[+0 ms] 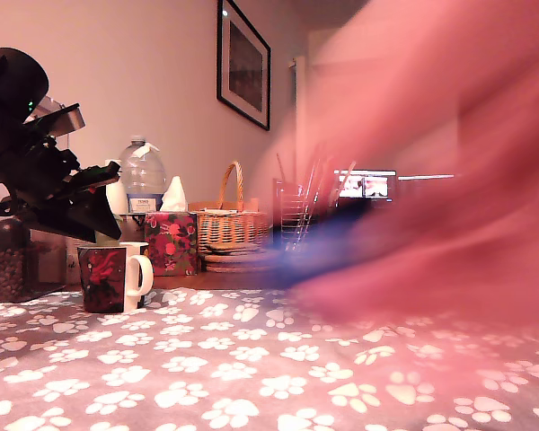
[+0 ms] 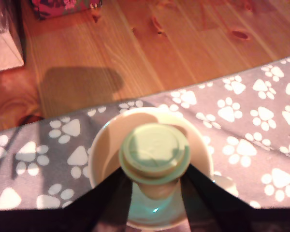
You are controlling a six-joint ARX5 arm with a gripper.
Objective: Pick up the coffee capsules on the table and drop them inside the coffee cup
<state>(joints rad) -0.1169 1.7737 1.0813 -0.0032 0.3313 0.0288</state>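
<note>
The wrist view shows a pale cream coffee capsule (image 2: 154, 152) pinched between my two dark fingers, its flat end facing the camera. My gripper (image 2: 154, 175) is shut on it, right over the open mouth of the coffee cup (image 2: 99, 145), whose inside is white. In the exterior view the floral cup (image 1: 103, 278) with its white handle stands at the left on the paw-print cloth. The gripper (image 1: 101, 235) hangs just above its rim, and the capsule just shows there. A blue smear (image 1: 328, 247) beside a blurred hand is too blurred to identify.
A person's hand (image 1: 431, 180), very blurred, fills the exterior view's right. Behind the cup stand a floral tissue box (image 1: 171, 242), a water bottle (image 1: 144, 175), a wicker basket (image 1: 229, 224) and a wire rack (image 1: 296, 215). Bare wooden table (image 2: 159, 48) lies beyond the cloth's edge.
</note>
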